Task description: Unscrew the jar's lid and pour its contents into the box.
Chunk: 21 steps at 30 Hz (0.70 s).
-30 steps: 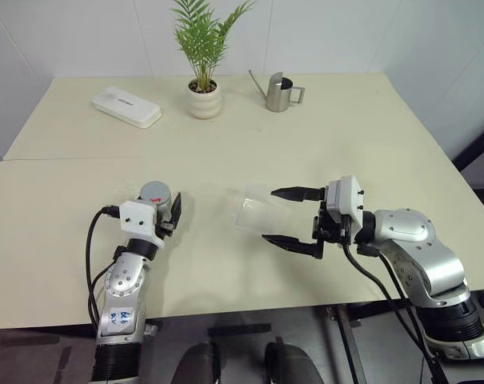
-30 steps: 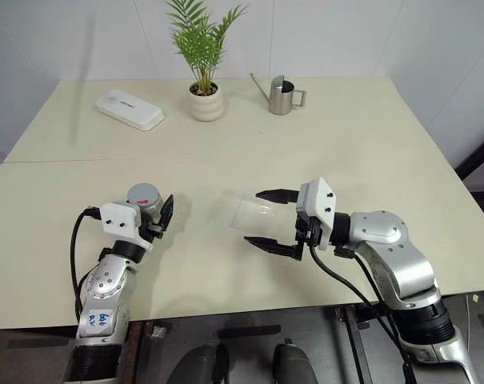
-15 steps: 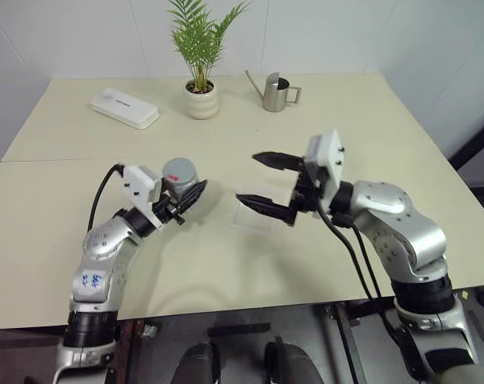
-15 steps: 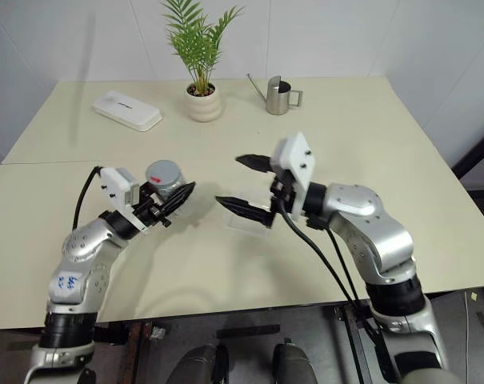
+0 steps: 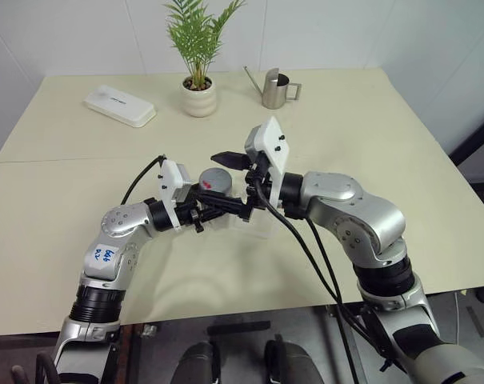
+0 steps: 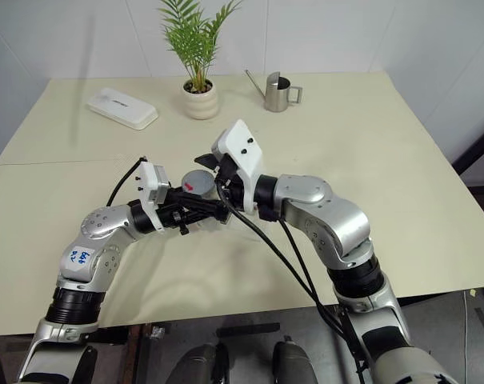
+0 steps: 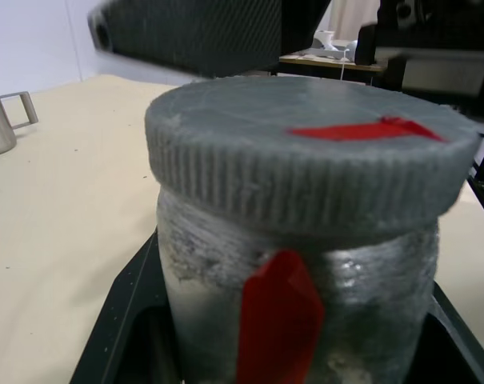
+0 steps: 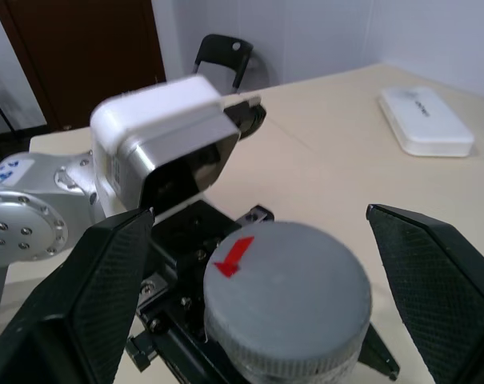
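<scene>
The left pincer (image 5: 218, 204) is clenched on the small silvery cylindrical jar (image 7: 298, 320) with a red streak down its side, holding it upright above the cream counter (image 5: 370, 136), its long axis vertical and its mouth capped. The round grey ribbed screw lid (image 8: 286, 300), marked with a red arrow, sits on top of the jar. The right pincer (image 8: 266, 276) is spread wide, one black finger on either side of the lid, neither touching it; it reaches in roughly level from the robot's right, so the lid lies straight between its fingers and this arm is the one placed to turn it. I judge closing on the lid comes next. The shallow clear plastic box (image 5: 258, 226) rests on the counter just beneath the two pincers.
</scene>
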{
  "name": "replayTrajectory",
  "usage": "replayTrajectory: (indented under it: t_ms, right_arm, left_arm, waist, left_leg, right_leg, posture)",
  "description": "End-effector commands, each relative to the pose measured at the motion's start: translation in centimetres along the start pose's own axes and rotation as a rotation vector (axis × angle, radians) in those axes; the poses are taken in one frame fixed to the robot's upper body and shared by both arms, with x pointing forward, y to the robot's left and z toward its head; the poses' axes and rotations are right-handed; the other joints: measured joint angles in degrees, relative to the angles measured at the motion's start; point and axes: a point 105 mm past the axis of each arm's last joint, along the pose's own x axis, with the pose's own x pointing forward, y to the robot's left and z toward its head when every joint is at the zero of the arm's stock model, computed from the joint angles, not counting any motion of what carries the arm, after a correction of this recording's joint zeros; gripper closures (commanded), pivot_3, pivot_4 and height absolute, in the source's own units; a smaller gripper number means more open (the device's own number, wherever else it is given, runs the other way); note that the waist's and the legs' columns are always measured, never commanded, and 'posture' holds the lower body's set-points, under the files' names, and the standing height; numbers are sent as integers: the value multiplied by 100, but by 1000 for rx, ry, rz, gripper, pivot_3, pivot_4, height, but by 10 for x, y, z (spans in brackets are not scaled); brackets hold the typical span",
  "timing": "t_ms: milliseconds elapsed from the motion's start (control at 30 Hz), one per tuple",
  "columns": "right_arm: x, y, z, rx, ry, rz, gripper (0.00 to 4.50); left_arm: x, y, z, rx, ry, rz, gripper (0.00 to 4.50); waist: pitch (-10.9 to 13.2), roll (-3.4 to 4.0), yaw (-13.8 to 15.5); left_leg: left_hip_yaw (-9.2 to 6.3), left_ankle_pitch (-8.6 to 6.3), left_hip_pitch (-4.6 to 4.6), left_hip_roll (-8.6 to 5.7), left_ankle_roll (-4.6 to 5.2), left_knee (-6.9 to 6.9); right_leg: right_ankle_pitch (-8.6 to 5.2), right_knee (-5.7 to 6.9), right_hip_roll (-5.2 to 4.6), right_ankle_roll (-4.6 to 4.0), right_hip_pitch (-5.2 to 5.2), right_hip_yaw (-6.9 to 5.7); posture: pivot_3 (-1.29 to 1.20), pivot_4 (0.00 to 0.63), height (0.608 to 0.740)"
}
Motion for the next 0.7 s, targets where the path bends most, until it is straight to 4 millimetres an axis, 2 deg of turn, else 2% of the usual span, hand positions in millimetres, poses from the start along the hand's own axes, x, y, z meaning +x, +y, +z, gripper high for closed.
replayTrajectory:
  t_ms: [33, 133, 233, 367, 567, 633, 700]
  right_arm:
    - [1, 2, 8, -31, -21, 11, 0]
    - [1, 2, 6, -28, -20, 14, 0]
    - [0, 0, 5, -23, -22, 12, 571]
    - [-1, 0, 7, -22, -43, 18, 1892]
    - [-9, 8, 7, -29, -82, 90, 1948]
    - [-15, 17, 11, -57, -96, 199, 1948]
    - [-24, 28, 22, -103, -138, 333, 1948]
  left_arm:
    - [0, -5, 11, 29, -37, -19, 2490]
    - [-1, -4, 12, 31, -46, -10, 2490]
    - [-1, -4, 13, 31, -52, -4, 2490]
    - [-2, -5, 13, 26, -62, -1, 2490]
    - [-3, -7, 23, -4, -125, -43, 2490]
    - [-4, -14, 29, -19, -146, -141, 2490]
    - [-8, -21, 34, -37, -148, -259, 2490]
  waist:
    - [0, 0, -1]
    - [0, 0, 2]
    - [0, 0, -2]
    - [0, 0, -3]
    - [0, 0, 4]
    - [0, 0, 9]
    - [0, 0, 3]
  left_leg:
    - [3, 1, 0, 0, 1, 0]
    - [6, 4, 1, 1, 3, 3]
    - [7, 4, 2, 2, 2, 2]
    - [7, 5, 4, 4, 0, -1]
    - [8, 4, 3, 3, 1, -2]
    - [8, 3, 3, 3, 2, -2]
    - [11, 3, 2, 2, 4, 0]
  right_leg:
    - [0, 0, -1, 0, 0, 0]
    - [0, 0, -5, 0, 0, 2]
    - [0, 0, -8, 1, 0, 4]
    - [0, 0, -8, 1, 0, 4]
    - [0, 0, -8, 1, -1, 3]
    - [0, -1, -8, 1, -1, 3]
    - [1, -3, -5, 1, -1, 2]
  posture:
    - [0, 150, 740]
    - [0, 150, 740]
    - [0, 150, 740]
    - [0, 150, 740]
    - [0, 150, 740]
    - [0, 150, 740]
    - [0, 150, 740]
